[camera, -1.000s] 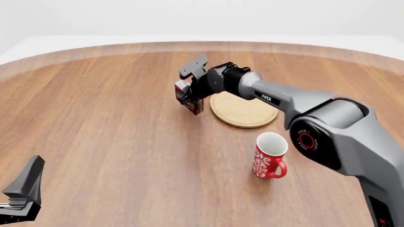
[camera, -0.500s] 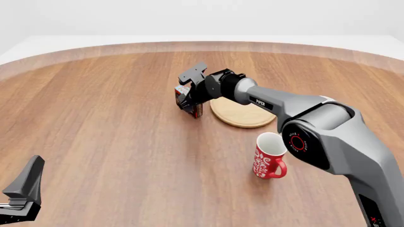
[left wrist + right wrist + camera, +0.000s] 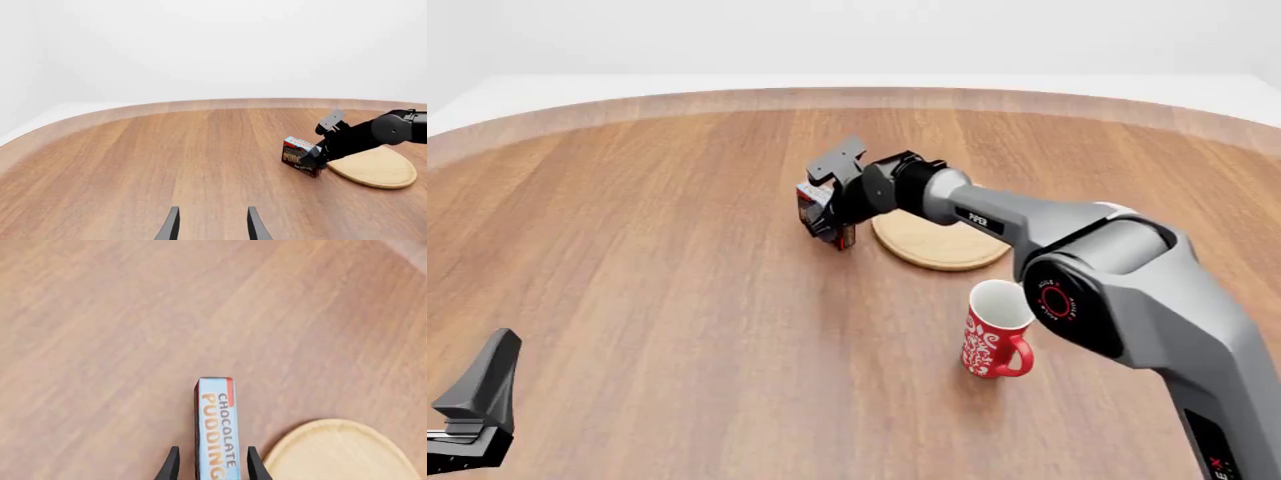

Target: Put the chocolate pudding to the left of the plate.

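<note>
where right claw point(image 3: 823, 210) hangs open, chocolate pudding point(image 3: 815, 203) half-hidden

The right arm reaches forward and to the left from the lower right of the front view, its grey links stretched long and low, the black wrist bent down at the far end. The right end effector point(image 3: 823, 212) points downward, its two fingers point(image 3: 172, 465) spread apart, open around the chocolate pudding point(image 3: 215, 432), which has space on both sides. The left arm sits low at the near left corner, only its dark tip in the front view. The left end effector point(image 3: 211, 226) has its two fingers spread apart, holding nothing, pointing forward.
</note>
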Available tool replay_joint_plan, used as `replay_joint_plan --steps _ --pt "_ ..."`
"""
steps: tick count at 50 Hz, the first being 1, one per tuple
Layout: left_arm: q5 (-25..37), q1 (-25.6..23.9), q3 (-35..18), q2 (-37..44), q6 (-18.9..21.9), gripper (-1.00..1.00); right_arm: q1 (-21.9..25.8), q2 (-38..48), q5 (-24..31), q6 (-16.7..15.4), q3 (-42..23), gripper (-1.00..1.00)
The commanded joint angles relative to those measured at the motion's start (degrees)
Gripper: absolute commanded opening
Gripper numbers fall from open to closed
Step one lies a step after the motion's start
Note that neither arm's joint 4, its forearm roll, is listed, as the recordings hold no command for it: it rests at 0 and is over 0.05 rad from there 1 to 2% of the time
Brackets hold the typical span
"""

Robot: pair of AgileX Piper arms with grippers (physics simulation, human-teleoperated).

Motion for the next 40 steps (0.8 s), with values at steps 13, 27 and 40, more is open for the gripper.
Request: replay_joint_plan --steps 13,27,40 --pt "0.0 0.0 0.0 0.0 0.0 1.00 0.3 -8.3 -4.5 0.2 11.3 1.00" --pt "0.0 0.0 0.0 0.0 0.0 1.00 0.2 -15.1 -8.2 0.9 20.0 1.00" --pt "0.0 0.0 0.0 0.0 0.0 1.00 0.8 -20.2 -11.2 1.8 26.2 1.00"
